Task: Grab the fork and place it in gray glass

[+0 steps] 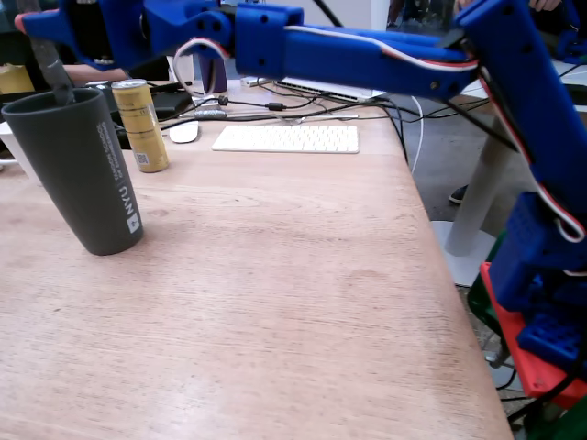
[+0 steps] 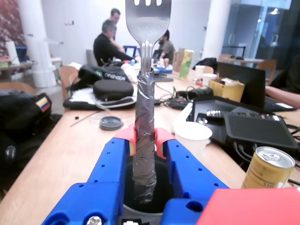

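Spanning a busy office, pale wooden table [image 1: 275,275].

Blue printed arm [image 1: 367,55], red/white cable along it, red base; gripper [image 2: 145,140] blue w/ red fingertip pads [image 2: 127,136].

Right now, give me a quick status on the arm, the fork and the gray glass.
Gripper shut on fork, handle end down. Fork's lower end inside gray glass, not released. Gold can beside glass, clear of it.

Gold can [image 1: 141,125] just beside tumbler [image 1: 83,170]
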